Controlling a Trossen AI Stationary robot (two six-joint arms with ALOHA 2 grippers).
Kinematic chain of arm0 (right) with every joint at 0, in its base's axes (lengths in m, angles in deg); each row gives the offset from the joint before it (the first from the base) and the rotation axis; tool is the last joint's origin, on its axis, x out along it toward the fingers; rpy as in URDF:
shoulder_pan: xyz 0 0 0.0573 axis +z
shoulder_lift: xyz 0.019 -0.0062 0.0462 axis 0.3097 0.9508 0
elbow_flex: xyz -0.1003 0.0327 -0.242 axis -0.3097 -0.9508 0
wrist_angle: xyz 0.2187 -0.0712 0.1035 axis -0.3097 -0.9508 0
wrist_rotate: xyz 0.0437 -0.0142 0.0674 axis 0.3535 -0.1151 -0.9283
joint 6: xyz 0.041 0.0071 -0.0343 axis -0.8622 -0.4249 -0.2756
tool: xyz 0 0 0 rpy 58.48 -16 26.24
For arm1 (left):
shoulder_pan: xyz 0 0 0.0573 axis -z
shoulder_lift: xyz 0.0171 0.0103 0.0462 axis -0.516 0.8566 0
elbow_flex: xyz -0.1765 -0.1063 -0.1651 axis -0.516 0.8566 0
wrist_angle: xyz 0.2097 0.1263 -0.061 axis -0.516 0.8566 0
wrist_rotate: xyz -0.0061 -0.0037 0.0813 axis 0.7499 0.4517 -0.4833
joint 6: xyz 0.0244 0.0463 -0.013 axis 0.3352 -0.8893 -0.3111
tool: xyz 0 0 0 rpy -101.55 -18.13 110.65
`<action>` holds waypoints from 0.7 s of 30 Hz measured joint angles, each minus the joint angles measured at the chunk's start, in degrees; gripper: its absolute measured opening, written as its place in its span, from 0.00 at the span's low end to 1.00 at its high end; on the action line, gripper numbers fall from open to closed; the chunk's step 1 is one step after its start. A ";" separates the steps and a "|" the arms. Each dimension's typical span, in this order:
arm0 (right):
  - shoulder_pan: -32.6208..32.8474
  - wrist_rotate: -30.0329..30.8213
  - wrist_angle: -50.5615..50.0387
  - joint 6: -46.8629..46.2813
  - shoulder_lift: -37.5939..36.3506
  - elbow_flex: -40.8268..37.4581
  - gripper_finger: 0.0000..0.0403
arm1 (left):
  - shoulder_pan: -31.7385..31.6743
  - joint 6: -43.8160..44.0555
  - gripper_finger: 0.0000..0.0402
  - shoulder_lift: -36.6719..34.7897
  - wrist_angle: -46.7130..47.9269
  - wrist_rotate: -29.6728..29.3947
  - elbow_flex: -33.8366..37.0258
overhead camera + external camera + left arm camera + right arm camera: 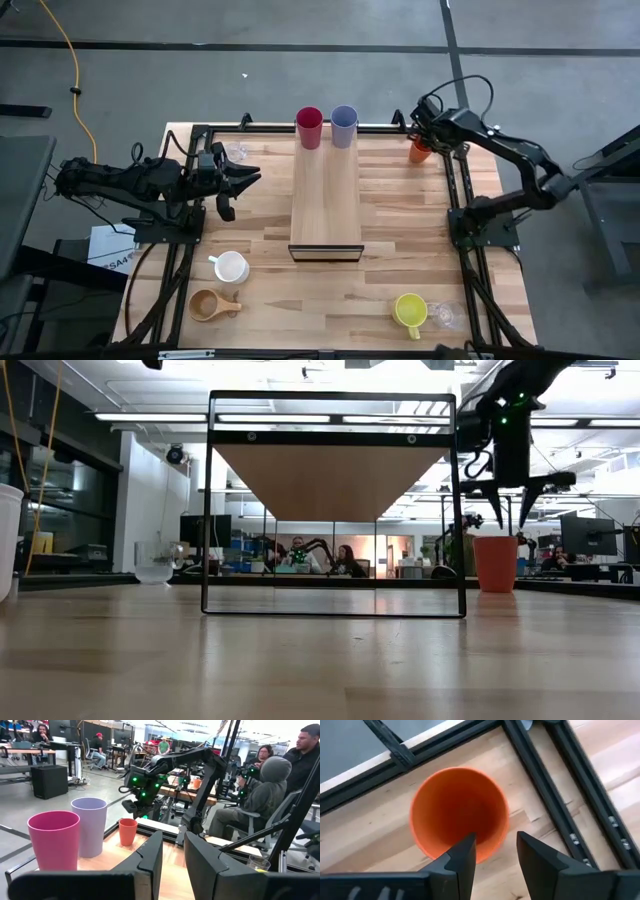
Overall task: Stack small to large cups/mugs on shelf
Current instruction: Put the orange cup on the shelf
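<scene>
Right wrist view: orange tumbler sits just under parted fingers

Seen from the right wrist, the right gripper [494, 855] hangs above the orange tumbler [457, 812], its fingers parted with nothing between them; one finger lines up over the near rim, the other just outside the wall. From above, the tumbler [419, 151] stands upright at the table's far right corner, about two o'clock from the shelf [326, 195], close to the black frame rail.

The tumbler looks like thin moulded plastic: probably light, fairly stiff at the rim, a little springy in the wall, and smooth enough to slip. Its taper widens upward, so a pinch on the wall could ride up. A rim hold, one finger inside and one outside, looks the surer way. It is empty and would likely tip easily if nudged sideways.

A red tumbler [309, 127] and a lavender-blue tumbler [344, 125] already stand side by side at the shelf's twelve o'clock end.

The left gripper [232, 190] waits at nine o'clock from the shelf, fingers slightly apart and holding nothing.
</scene>
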 joint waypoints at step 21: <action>-1.13 -2.40 0.60 1.12 8.51 -0.02 0.32 | 0.00 -2.06 0.17 0.00 -0.02 0.00 0.00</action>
